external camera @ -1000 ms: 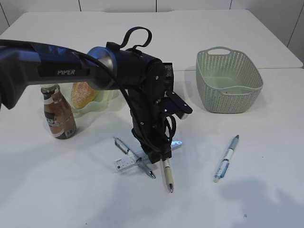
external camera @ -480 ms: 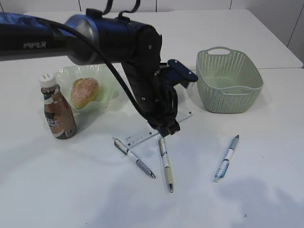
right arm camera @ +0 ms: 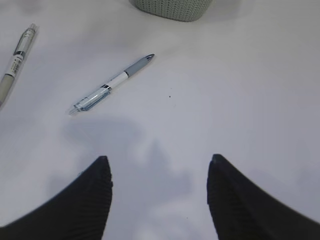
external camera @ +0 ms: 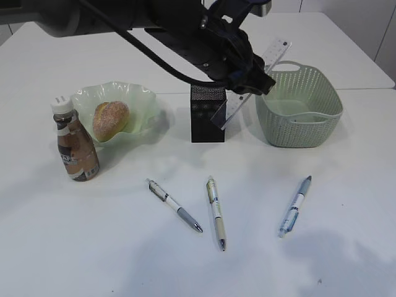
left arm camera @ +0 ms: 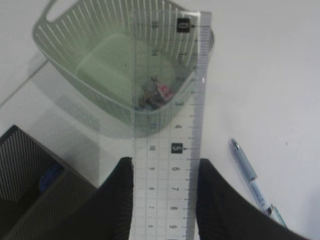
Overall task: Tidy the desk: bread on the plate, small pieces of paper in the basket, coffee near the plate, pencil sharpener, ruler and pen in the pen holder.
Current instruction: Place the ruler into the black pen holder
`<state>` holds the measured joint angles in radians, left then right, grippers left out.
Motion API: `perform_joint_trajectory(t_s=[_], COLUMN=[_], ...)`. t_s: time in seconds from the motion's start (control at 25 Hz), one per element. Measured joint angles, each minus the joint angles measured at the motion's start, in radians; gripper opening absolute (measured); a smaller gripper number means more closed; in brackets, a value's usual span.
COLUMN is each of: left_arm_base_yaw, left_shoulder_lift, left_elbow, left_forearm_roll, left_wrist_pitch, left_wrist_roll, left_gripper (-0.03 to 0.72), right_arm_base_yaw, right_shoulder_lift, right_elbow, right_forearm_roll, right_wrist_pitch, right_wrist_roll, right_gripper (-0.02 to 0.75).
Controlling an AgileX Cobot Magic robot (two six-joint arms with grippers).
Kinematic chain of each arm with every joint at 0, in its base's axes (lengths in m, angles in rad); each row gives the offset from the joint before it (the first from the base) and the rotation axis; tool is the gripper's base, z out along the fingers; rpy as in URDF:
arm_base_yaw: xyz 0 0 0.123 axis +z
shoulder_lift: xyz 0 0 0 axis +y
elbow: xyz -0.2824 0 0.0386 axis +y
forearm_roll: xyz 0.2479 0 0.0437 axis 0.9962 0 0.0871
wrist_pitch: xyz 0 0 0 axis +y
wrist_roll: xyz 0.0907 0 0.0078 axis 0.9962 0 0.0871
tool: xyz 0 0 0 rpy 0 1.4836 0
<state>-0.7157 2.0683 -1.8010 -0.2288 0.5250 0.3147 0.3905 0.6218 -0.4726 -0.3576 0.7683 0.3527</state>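
My left gripper [external camera: 249,77] [left arm camera: 166,167] is shut on the clear ruler [external camera: 276,51] [left arm camera: 170,120] and holds it tilted in the air, between the black mesh pen holder [external camera: 207,116] [left arm camera: 27,175] and the green basket [external camera: 298,106] [left arm camera: 95,60]. Small pieces of paper [left arm camera: 156,94] lie in the basket. The bread [external camera: 111,119] sits on the ruffled green plate [external camera: 133,93], with the coffee [external camera: 74,147] next to it. Three pens [external camera: 175,206] [external camera: 215,211] [external camera: 295,205] lie on the desk [external camera: 346,247]. My right gripper [right arm camera: 159,162] hangs open over bare desk, with nothing between its fingers.
A blue object [left arm camera: 50,176] lies inside the pen holder. In the right wrist view a blue pen [right arm camera: 111,85] lies ahead of the gripper, another pen [right arm camera: 15,59] lies at the left edge and the basket's base [right arm camera: 172,7] is at the top.
My left arm has lifted the ruler off the desk by the pens and carried it up and back, to above the pen holder and basket. The pens, bread and coffee have not moved.
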Motion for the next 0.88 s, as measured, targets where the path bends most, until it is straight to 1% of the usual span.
perform_joint_trajectory(t_s=[0.16, 0.24, 0.32, 0.48, 0.56, 0.64, 0.72, 0.88], left_arm_base_yaw=[0.0, 0.012, 0.03, 0.086, 0.117, 0.137, 0.154, 0.193], left_shoulder_lift=[0.0, 0.0, 0.0, 0.0, 0.0, 0.0, 0.0, 0.0], left_elbow=[0.0, 0.0, 0.0, 0.0, 0.0, 0.0, 0.0, 0.0], left_forearm_roll=[-0.048, -0.087, -0.133, -0.235, -0.292, -0.387, -0.503, -0.788], left_wrist_pitch=[-0.109, -0.155, -0.187, -0.205, -0.205, -0.191, -0.159, -0.05], left_wrist_roll=[0.0, 0.0, 0.0, 0.002, 0.031, 0.097, 0.207, 0.493], left_gripper=[0.232, 0.232, 0.232, 0.232, 0.232, 0.231, 0.231, 0.231], right_arm_base_yaw=[0.0, 0.0, 0.0, 0.0, 0.0, 0.0, 0.0, 0.0], right_shoulder_lift=[0.0, 0.0, 0.0, 0.0, 0.0, 0.0, 0.0, 0.0], right_elbow=[0.0, 0.0, 0.0, 0.0, 0.0, 0.0, 0.0, 0.0], right_forearm_roll=[0.0, 0.0, -0.002, -0.004, -0.003, -0.003, -0.003, -0.003], right_wrist_pitch=[0.0, 0.0, 0.0, 0.0, 0.0, 0.0, 0.0, -0.002], right_wrist_roll=[0.0, 0.0, 0.0, 0.0, 0.0, 0.0, 0.0, 0.0], right_gripper=[0.478, 0.478, 0.478, 0.478, 0.478, 0.478, 0.478, 0.478])
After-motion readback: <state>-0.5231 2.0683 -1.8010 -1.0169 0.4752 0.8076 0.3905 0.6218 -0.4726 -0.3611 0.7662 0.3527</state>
